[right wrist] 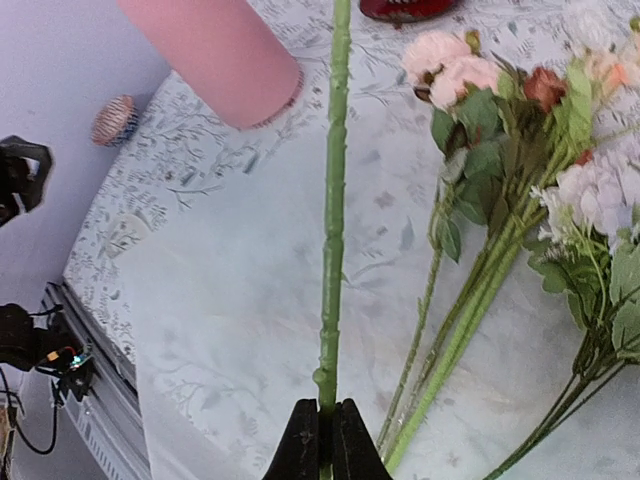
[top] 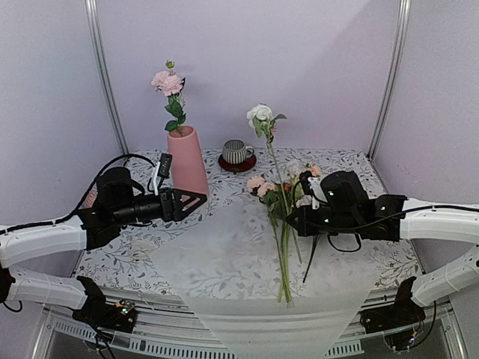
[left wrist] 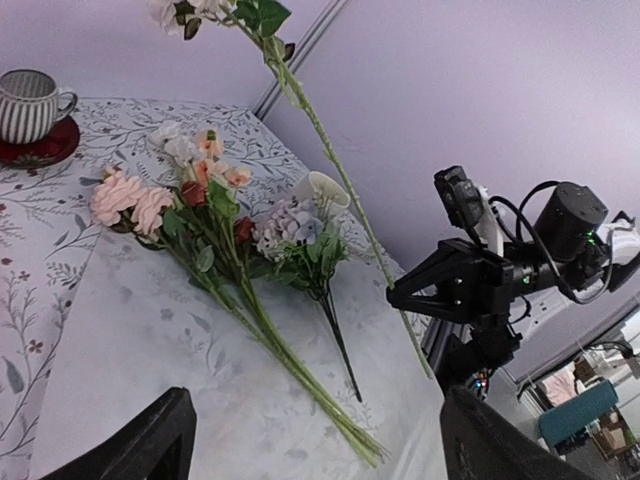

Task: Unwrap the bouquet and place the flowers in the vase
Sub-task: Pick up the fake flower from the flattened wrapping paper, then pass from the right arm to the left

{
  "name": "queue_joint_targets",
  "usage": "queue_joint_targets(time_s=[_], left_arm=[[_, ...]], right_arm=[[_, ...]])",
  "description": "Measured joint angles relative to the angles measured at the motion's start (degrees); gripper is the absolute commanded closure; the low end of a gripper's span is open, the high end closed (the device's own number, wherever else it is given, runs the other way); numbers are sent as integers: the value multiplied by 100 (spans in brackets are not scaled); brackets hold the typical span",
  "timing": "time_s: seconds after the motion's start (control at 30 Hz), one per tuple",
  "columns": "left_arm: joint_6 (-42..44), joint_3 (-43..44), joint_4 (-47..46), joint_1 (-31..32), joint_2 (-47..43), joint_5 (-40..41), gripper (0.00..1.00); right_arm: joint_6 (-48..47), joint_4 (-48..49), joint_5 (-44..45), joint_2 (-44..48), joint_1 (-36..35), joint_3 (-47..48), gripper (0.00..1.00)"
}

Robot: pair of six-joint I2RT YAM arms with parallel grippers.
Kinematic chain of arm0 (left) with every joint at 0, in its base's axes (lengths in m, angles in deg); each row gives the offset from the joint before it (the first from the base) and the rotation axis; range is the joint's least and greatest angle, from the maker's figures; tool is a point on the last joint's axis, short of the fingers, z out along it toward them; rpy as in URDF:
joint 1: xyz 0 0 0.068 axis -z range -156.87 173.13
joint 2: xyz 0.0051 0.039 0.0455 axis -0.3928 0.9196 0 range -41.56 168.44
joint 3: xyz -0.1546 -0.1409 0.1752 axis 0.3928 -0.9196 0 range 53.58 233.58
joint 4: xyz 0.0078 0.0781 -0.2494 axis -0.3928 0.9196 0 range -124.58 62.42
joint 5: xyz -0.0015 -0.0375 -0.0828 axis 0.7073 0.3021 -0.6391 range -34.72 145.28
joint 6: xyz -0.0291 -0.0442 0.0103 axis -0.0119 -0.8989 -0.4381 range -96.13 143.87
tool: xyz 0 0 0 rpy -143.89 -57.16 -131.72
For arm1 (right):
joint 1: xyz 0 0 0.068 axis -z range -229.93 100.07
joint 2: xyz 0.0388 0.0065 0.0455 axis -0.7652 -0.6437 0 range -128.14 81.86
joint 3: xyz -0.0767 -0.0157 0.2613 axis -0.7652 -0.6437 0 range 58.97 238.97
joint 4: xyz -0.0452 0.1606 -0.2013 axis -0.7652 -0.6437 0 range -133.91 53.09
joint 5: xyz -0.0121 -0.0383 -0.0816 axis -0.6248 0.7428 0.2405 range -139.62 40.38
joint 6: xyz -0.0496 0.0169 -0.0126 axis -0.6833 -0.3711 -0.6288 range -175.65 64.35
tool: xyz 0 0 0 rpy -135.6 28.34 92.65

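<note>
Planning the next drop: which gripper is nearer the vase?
Left. The left gripper is open beside the vase; the right gripper, shut on a flower stem, is farther right.

Floral-cloth table (top: pixel 352 161): wrapping paper (top: pixel 224 254) spread flat at near edge; pink vase (top: pixel 187 161), red saucer (top: pixel 238 167) standing behind.

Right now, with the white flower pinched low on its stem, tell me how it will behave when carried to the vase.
The stem stands nearly straight above the right hand, so it is probably fairly stiff. With the white bloom far above the grip, it may sway or pivot. Its knobbly surface likely resists slipping.
</note>
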Motion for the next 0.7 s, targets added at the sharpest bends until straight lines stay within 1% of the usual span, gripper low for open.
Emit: queue_joint_targets(time_s=[0.1,0.2,0.23,0.3,0.37,0.43,0.5,0.6,0.63,0.7], left_arm=[[-129,76,-431,328,304,107,12],[-181,334,-682,568,675,177,10],[-184,463,-752,640,809,190,9],[-173,741,-852,758,1029,199,3],[-149,994,-938,846,1189,216,2],[-142,1198,-1043,907,1292,225,3],[-149,1307,-1220,935,1342,223,6],[-214,1346,-1523,940,1399,177,14],[-251,1349,-1631,940,1423,146,18],[-315,1349,-1816,944,1464,103,29]], right_arm=[[-168,592,-166,522,-35,-400,97],[-407,1097,-396,903,-125,-627,97],[-509,1224,-472,977,-170,-656,97],[-715,1429,-601,1069,-267,-671,98],[-920,1644,-772,1139,-356,-684,97],[-1088,1794,-938,1154,-407,-688,98],[-1244,1921,-1121,1152,-444,-691,98],[-1425,2122,-1416,1126,-470,-691,98],[-1469,2177,-1491,1097,-485,-691,98],[-1541,2286,-1622,994,-529,-675,97]])
